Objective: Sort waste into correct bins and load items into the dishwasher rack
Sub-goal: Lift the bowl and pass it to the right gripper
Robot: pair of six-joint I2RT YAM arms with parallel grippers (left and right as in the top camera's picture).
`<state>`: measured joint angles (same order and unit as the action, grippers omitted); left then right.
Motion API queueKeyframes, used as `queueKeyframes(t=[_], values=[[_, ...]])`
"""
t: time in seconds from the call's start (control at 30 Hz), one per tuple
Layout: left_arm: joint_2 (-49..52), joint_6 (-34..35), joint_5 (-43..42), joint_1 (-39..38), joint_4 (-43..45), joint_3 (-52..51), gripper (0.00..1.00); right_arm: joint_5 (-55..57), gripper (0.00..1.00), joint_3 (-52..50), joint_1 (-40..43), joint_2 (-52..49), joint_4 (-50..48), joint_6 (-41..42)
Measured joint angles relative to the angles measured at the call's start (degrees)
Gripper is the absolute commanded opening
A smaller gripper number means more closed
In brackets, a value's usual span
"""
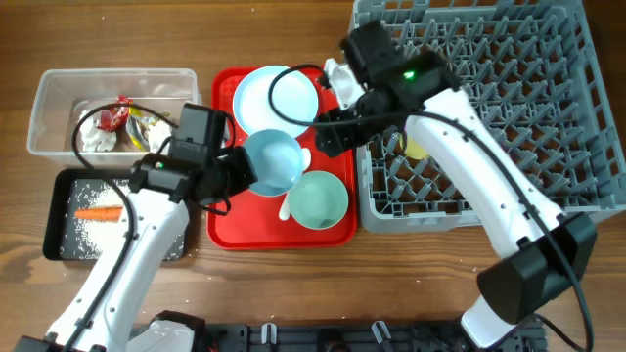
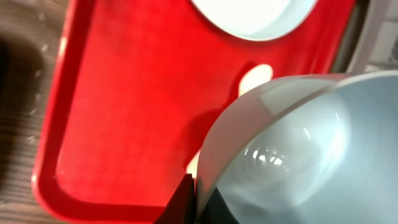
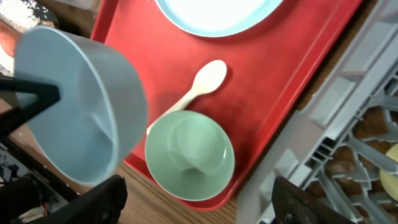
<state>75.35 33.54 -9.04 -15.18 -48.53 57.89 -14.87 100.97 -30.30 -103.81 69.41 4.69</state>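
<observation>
My left gripper [image 1: 243,174] is shut on the rim of a pale blue bowl [image 1: 272,161], which it holds tilted above the red tray [image 1: 227,230]. In the left wrist view the fingers [image 2: 186,198] pinch the bowl's [image 2: 311,155] wall. My right gripper [image 3: 198,186] stands open above a pale green bowl [image 3: 189,155] on the tray, touching nothing. A white spoon [image 3: 202,84] lies beside that bowl and a pale blue plate [image 1: 277,98] sits at the tray's far end. A yellow cup [image 1: 413,148] sits in the grey dishwasher rack [image 1: 509,108].
At the left, a clear tub [image 1: 54,93] holds white tissue [image 1: 95,140] and wrappers [image 1: 117,117]. In front of it, a black tray [image 1: 57,235] holds a carrot [image 1: 98,212] and rice. The rack's wall [image 3: 323,124] runs close along the red tray's right side.
</observation>
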Motion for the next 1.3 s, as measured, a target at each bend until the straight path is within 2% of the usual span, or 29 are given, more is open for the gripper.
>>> queueKeyframes(t=[0.47, 0.63, 0.73, 1.0, 1.07, 1.1, 1.13, 1.27, 1.3], values=[[0.0, 0.0, -0.3, -2.1, 0.6, 0.0, 0.04, 2.1, 0.71, -0.9, -5.8, -1.6, -5.3, 1.3], [0.0, 0.0, -0.3, -2.1, 0.6, 0.0, 0.04, 2.6, 0.64, -3.6, -5.8, -2.6, -8.9, 1.5], [0.0, 0.0, -0.7, -2.1, 0.6, 0.0, 0.04, 2.8, 0.52, -3.9, -5.8, -2.8, -10.4, 1.7], [0.0, 0.0, -1.6, -2.1, 0.6, 0.0, 0.04, 4.0, 0.50, -5.9, -5.8, -2.8, -13.2, 1.7], [0.0, 0.0, -1.6, -2.1, 0.6, 0.0, 0.04, 4.1, 0.41, -7.7, -5.8, -2.8, -14.4, 1.7], [0.0, 0.0, -1.6, -2.1, 0.6, 0.0, 0.04, 4.2, 0.29, -8.3, -5.8, -2.9, -14.8, 1.7], [0.0, 0.0, -1.6, -2.1, 0.6, 0.0, 0.04, 4.2, 0.24, -8.8, -5.8, -2.9, -15.1, 1.8], [0.0, 0.0, -2.0, -2.3, 0.9, 0.0, 0.04, 3.7, 0.06, -9.0, -6.5, -2.9, -15.5, 1.8], [0.0, 0.0, -2.0, -2.3, 0.9, 0.0, 0.04, 3.5, 0.04, -9.0, -6.6, -2.9, -15.5, 1.8]])
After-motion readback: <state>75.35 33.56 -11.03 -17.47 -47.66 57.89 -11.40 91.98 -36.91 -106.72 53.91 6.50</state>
